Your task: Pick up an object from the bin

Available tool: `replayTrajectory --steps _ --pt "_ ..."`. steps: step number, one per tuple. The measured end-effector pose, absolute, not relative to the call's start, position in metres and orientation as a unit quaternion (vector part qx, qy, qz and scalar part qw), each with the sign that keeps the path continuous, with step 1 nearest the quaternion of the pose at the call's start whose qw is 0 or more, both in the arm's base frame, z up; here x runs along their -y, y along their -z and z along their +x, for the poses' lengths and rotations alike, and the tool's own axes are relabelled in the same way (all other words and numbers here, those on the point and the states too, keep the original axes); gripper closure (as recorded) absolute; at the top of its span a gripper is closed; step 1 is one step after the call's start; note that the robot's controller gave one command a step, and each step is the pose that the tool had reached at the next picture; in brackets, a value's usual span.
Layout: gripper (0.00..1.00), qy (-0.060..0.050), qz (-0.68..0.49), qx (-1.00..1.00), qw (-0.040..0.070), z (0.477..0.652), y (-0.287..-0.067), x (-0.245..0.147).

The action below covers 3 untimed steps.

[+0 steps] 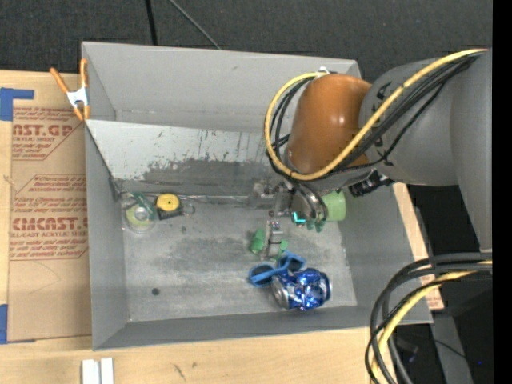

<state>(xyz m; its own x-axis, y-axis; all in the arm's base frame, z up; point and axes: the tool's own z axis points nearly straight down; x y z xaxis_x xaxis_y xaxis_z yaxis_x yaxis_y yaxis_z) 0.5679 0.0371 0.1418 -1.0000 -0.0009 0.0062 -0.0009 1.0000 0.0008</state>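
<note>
Grey metal bin (104, 294) with a scuffed floor holds a few loose things, well spread. On its nine o'clock side, at the foot of the far wall, lies a small clear round plastic piece with a green tint (138, 216). Just beside it, toward three o'clock, is a flat yellow round disc with a dark centre (166, 206). Both are well apart from the arm.

Right of centre, the gripper (276, 229) hangs low over the floor beneath the orange wrist cover (328, 122); I cannot tell whether it is spread or closed. Small green blocky shapes show at its tip; whether they are part of it, touching it or just beside it, I cannot say. At five o'clock, near but apart, rests a crumpled shiny blue drink can with a blue loop (294, 285).

The step in hand looks like positioning just before a grasp, with the blue can and the blue loop the nearest candidates; nothing is visibly clamped. The next move calls for centring over one of them so it is not nudged aside, then closing on it and lifting straight up.
</note>
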Motion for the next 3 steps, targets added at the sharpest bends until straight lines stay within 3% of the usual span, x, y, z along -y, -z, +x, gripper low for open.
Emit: replayTrajectory --steps 1,2,3 --pt "0.00 -0.001 -0.011 1.000 0.003 0.542 -0.082 0.028" --pt "1.00 0.000 -0.008 1.000 -0.001 0.544 -0.086 0.024" --pt "1.00 0.000 -0.010 1.000 -0.006 0.551 -0.214 0.032"
